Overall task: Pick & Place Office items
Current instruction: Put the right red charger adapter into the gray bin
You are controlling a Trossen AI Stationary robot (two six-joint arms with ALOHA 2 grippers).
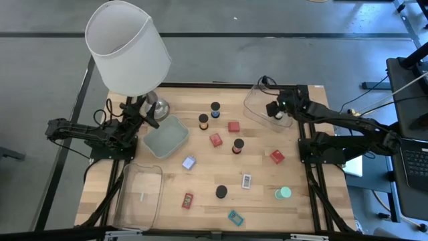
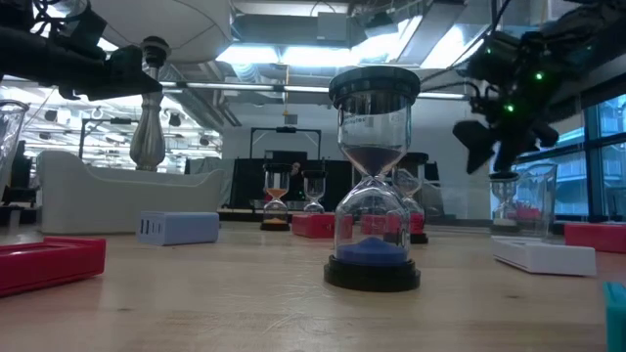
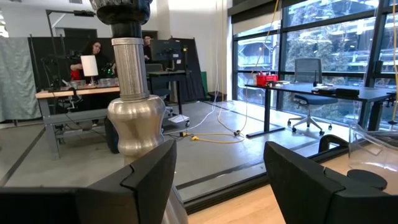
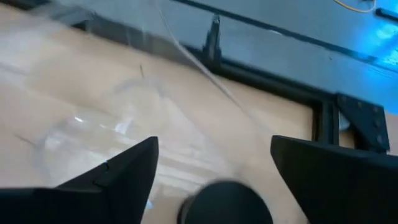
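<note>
Small office items lie scattered on the wooden table (image 1: pixel 207 169): red blocks (image 1: pixel 233 126) (image 1: pixel 277 156), dark round caps (image 1: pixel 215 107) (image 1: pixel 221 191), a green disc (image 1: pixel 283 193), a white-labelled bit (image 1: pixel 247 181) and a teal bit (image 1: pixel 235 217). In the low view one cap shows as a small hourglass (image 2: pixel 372 196) standing upright. My right gripper (image 1: pixel 273 109) (image 4: pixel 214 146) hangs open over the clear tray (image 1: pixel 257 100) at the far right. A dark round cap (image 4: pixel 227 202) sits in that tray, below and between its fingers. My left gripper (image 1: pixel 142 115) (image 3: pixel 221 152) waits open by the lamp's metal stem (image 3: pixel 134 118).
The white-shaded lamp (image 1: pixel 127 47) stands at the far left. A teal-tinted tray (image 1: pixel 166 136) lies beside its foot, and another clear tray (image 1: pixel 140 194) lies at the near left. A pale blue block (image 1: pixel 188 162) and a red block (image 1: pixel 187 200) lie toward the near side.
</note>
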